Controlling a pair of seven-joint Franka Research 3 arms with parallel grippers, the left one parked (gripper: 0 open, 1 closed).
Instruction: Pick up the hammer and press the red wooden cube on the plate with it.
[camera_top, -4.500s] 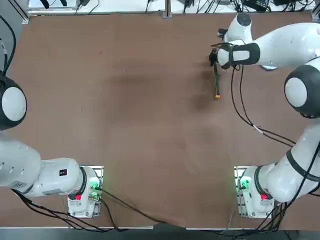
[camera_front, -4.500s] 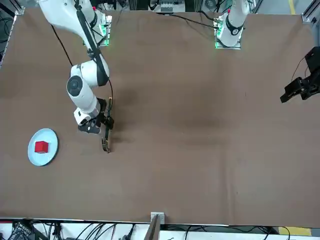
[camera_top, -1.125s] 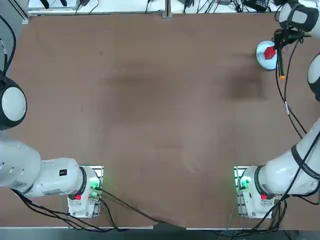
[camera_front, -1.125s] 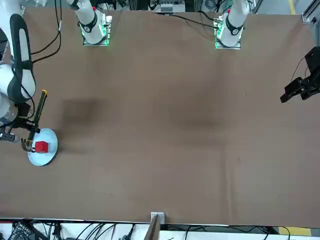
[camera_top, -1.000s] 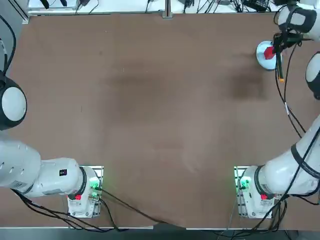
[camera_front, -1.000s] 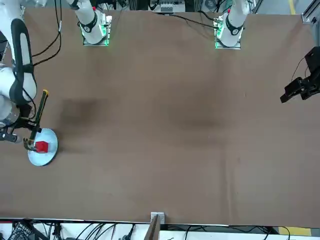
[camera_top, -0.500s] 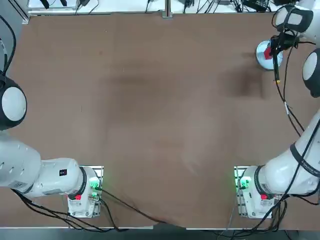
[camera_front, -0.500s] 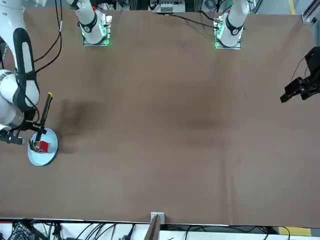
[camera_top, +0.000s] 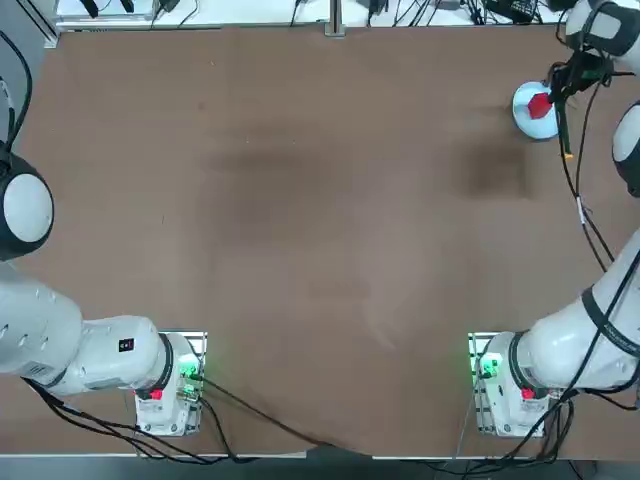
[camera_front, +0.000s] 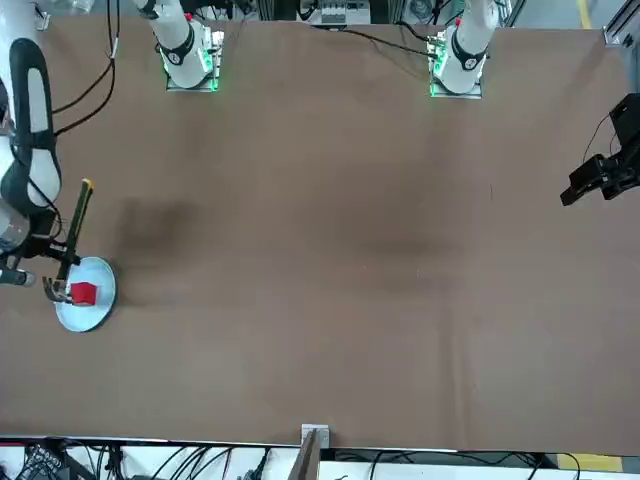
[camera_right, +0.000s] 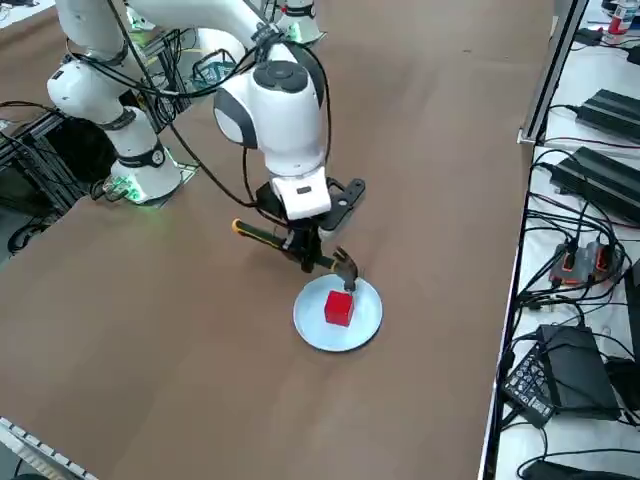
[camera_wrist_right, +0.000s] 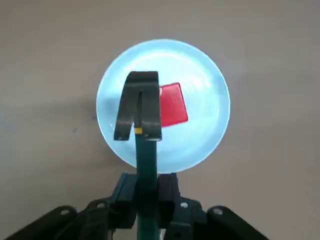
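My right arm reaches out across the table, wrist bent to point downward. Its right gripper (camera_right: 310, 252) hangs low above the surface, fingers (camera_wrist_right: 167, 192) clamped tight around a thin handle.

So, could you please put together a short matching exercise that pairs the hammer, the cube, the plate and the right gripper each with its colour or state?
Things:
1. hammer
2. red wooden cube
3. plate
4. right gripper

States:
A. lies flat on the brown table, round and pale blue
B. shut around a green handle
C. held above the table, its head over the plate's edge
D. sits on the plate, bright red

Pairs: 1-C, 2-D, 3-A, 4-B
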